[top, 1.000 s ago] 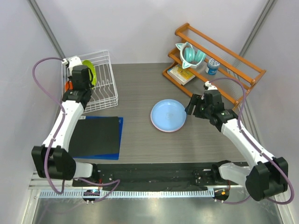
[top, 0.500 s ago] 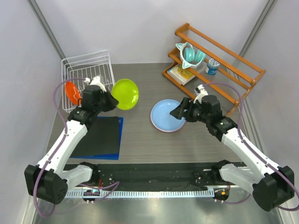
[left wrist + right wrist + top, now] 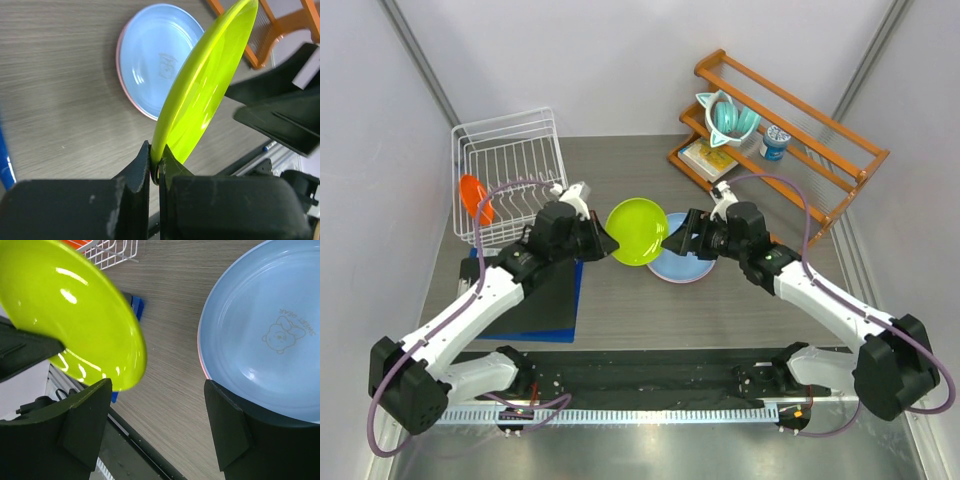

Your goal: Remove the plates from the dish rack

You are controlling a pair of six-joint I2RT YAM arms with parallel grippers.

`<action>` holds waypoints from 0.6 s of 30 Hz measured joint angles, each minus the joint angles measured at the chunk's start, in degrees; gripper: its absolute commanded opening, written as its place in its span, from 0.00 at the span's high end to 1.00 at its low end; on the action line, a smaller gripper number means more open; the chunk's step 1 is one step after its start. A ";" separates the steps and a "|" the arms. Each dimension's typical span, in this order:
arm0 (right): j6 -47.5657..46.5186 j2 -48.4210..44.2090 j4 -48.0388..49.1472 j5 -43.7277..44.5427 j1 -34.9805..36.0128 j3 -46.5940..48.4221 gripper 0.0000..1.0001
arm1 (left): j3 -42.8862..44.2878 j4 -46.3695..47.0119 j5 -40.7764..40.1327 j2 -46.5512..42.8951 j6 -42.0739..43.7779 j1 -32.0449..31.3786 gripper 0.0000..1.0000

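Note:
My left gripper is shut on the rim of the lime green plate and holds it tilted above the table, left of the light blue plate. In the left wrist view the green plate stands edge-on between the jaws. The blue plate lies on the pink plate, whose rim shows beneath. My right gripper is open and empty, facing the green plate close by, above the blue plate. The orange plate stands in the white wire dish rack.
A black mat with a blue edge lies at the left front. An orange-brown wooden shelf rack at the back right holds a teal cup, a small can and a book.
My left arm has carried the green plate out of the rack and rightward to the table's middle. My right gripper has moved left toward it, over the blue plate.

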 measured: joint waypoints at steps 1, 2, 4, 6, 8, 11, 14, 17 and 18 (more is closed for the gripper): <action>-0.02 0.66 0.44 -0.13 0.02 0.00 0.21 | 0.00 0.09 0.00 0.00 -0.15 -0.63 1.00; -0.07 1.11 0.81 -0.20 0.00 0.00 0.21 | 0.00 0.17 -0.04 0.00 -0.26 -1.33 1.00; -0.24 2.16 1.60 -0.31 0.00 0.00 0.22 | -0.02 0.20 -0.20 0.00 -0.44 -2.67 1.00; -0.35 2.89 2.03 -0.44 0.02 0.02 0.26 | -0.17 0.42 -0.20 0.02 -0.61 -3.48 1.00; -0.52 3.63 2.32 -0.70 0.00 0.15 0.49 | -0.24 0.66 -0.20 0.31 -0.76 -4.31 1.00; -1.03 4.81 3.48 -1.95 0.02 0.31 0.81 | -0.72 1.42 -0.35 0.90 -1.07 -5.09 1.00; -1.38 5.44 4.50 -3.76 0.11 0.26 0.97 | -1.44 1.33 -0.74 1.66 -1.18 -4.90 1.00; -1.55 5.38 5.77 -5.66 -0.61 -0.20 0.99 | -1.66 1.46 -0.81 2.32 -1.57 -4.13 0.80; -1.55 5.20 5.90 -6.01 -0.63 -0.37 0.99 | -1.70 1.42 -0.87 2.45 -1.57 -3.93 0.55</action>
